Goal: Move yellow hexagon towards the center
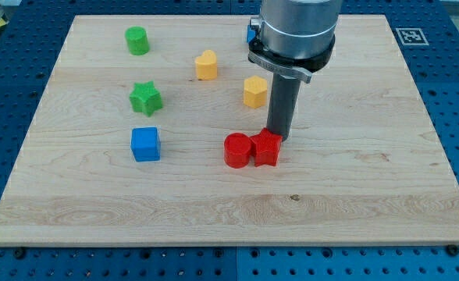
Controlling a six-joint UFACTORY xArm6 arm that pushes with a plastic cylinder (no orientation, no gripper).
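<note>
The yellow hexagon point(254, 91) sits on the wooden board point(354, 187) a little above its middle. My tip point(278, 137) stands just below and to the right of the hexagon, apart from it. The tip is right behind the red block point(267, 148), close to or touching its top edge. A red cylinder point(236, 150) sits against that red block's left side.
A yellow heart-shaped block point(206, 65) lies up and left of the hexagon. A green star point(145, 98), a green cylinder point(137, 40) and a blue cube point(145, 144) lie on the left half. A blue block point(251, 31) peeks out behind the arm at the top.
</note>
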